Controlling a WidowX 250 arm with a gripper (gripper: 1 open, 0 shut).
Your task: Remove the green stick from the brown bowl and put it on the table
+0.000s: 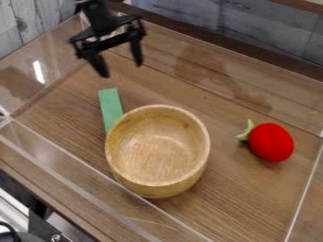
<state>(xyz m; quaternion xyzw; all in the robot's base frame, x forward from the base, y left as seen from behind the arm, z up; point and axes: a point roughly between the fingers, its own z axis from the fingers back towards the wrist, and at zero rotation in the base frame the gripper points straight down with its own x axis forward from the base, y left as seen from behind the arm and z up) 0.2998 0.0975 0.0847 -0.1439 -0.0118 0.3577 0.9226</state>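
The green stick (110,108) is a flat light-green strip lying on the table (190,85) just left of the brown bowl (158,149), its lower end touching or close to the bowl's rim. The bowl is round, light wood, and empty inside. My gripper (109,59) hangs above the table at the upper left, well behind the stick, with its two black fingers spread apart and nothing between them.
A red strawberry (270,142) with a green leaf lies on the table right of the bowl. Clear acrylic walls (76,194) run around the table edges. A dark surface lies beyond the back wall.
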